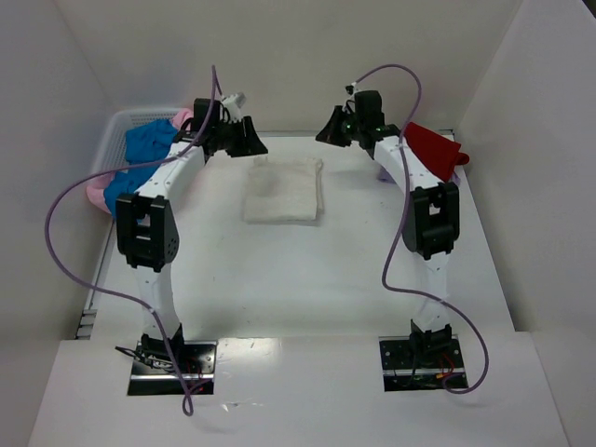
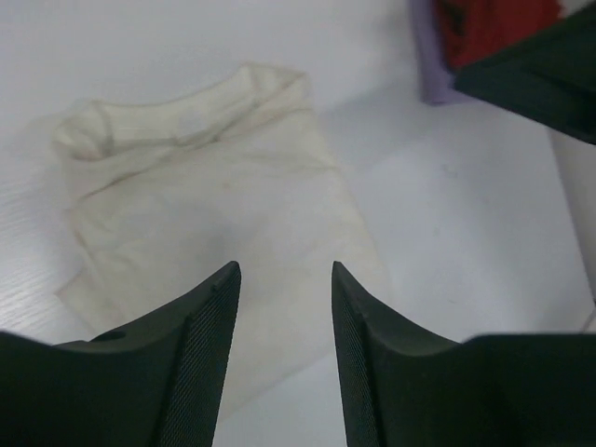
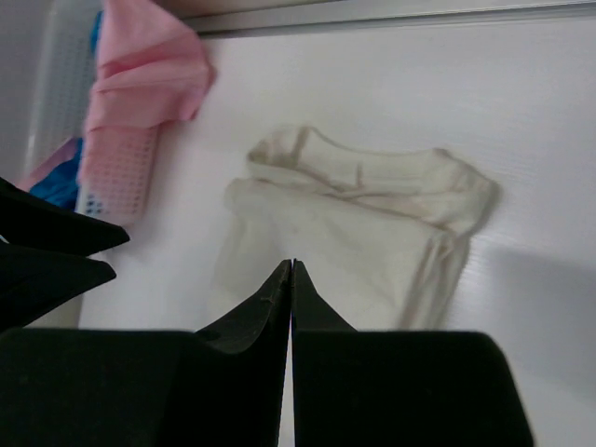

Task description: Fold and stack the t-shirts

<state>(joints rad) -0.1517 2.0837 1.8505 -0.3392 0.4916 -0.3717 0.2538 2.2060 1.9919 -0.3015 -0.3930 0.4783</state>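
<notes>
Bright, even light, soft shadows; both wrist views blur up close.

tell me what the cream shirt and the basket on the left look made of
Cream t-shirt: soft cloth, probably cotton knit, with a matte finish. It lies limp, with creases, rounded fold edges and faint stains.
Basket: probably moulded white plastic. Its wall is a stiff, regular grid of small holes and holds its shape under the shirts draped over it.

Cream t-shirt [image 1: 282, 189] folded flat, centre; red t-shirt [image 1: 434, 146] folded far right; blue t-shirt [image 1: 149, 142], pink t-shirt [image 1: 98, 193] heaped left.
</notes>
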